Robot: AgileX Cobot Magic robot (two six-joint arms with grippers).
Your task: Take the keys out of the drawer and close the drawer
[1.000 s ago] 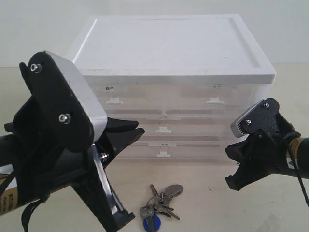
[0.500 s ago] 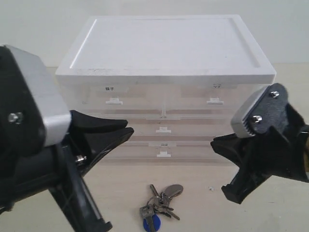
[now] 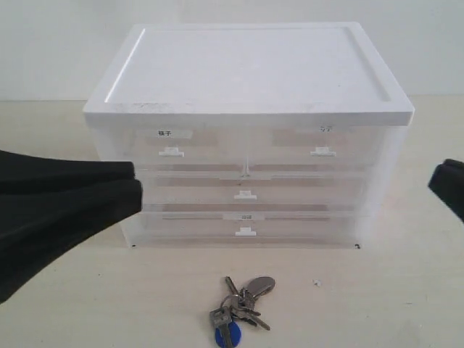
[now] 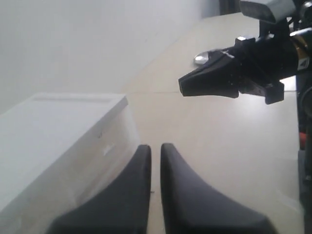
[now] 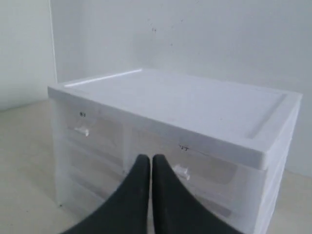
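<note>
The keys (image 3: pixel 238 310), silvery with a round blue fob, lie on the table in front of the cabinet, outside any drawer. The drawer (image 3: pixel 172 148), upper left with the bold dark label, sits flush in the translucent cabinet (image 3: pixel 246 69); the right wrist view also shows this drawer (image 5: pixel 83 127). My left gripper (image 3: pixel 138 181) hangs left of the cabinet, its fingers almost touching and holding nothing, as the left wrist view shows (image 4: pixel 155 146). My right gripper (image 5: pixel 151 157) is shut and empty, facing the cabinet front. Only a black edge of it (image 3: pixel 451 187) shows in the exterior view.
The upper right half-width drawer (image 3: pixel 323 147) has a fainter label. Two full-width drawers (image 3: pixel 245 194) sit below, all pushed in. The right arm's gripper (image 4: pixel 214 78) hovers over the beige table (image 4: pixel 209 141) in the left wrist view. A white wall stands behind.
Both arms have swung outward and away from the cabinet front; the right one has nearly left the exterior view. The keys and drawers have not moved.
</note>
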